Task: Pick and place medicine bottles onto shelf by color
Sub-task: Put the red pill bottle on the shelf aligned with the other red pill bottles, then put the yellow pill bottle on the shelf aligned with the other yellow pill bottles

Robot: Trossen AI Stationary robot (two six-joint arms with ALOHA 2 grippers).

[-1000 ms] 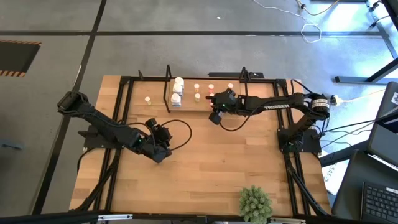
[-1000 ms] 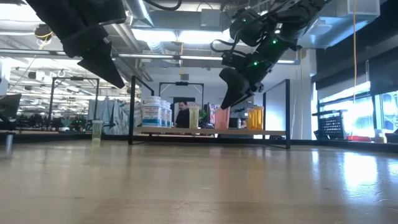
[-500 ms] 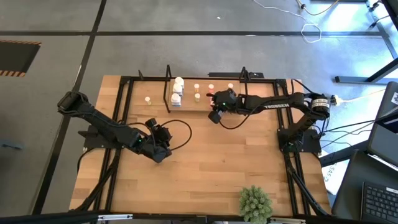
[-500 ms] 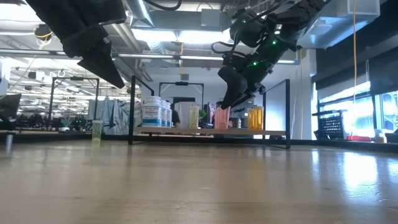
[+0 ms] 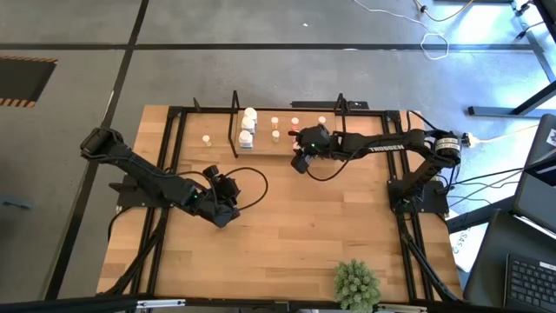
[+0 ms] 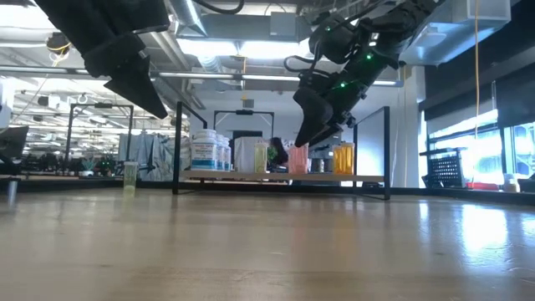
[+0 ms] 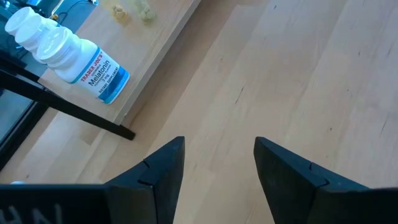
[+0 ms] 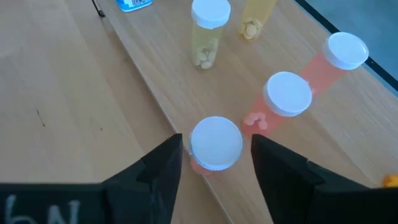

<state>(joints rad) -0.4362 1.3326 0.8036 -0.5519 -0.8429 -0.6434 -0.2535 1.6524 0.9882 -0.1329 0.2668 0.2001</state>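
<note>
The shelf (image 5: 287,143) stands at the table's far middle on its black end frames. Its pale base (image 8: 298,168) carries white medicine bottles (image 5: 248,127) at the left, then yellow (image 8: 205,34), pink (image 8: 283,102) and orange ones (image 6: 343,157). My right gripper (image 8: 216,140) is open. Its fingers stand on either side of a pink bottle's white cap (image 8: 216,146); that bottle stands upright near the base's front edge. My left gripper (image 7: 219,149) hangs open over bare table at the left (image 5: 219,205), with nothing between its fingers.
One small bottle (image 5: 206,138) stands on the table left of the shelf. A green plant (image 5: 356,283) sits at the near right edge. A black frame (image 5: 174,113) borders the tabletop. Bare wood lies between the two arms. A person (image 6: 276,155) shows beyond the shelf.
My right gripper has rolled slightly at the shelf and its fingers have spread apart beside the pink bottle, which stands on the shelf base. The person behind the shelf has moved.
</note>
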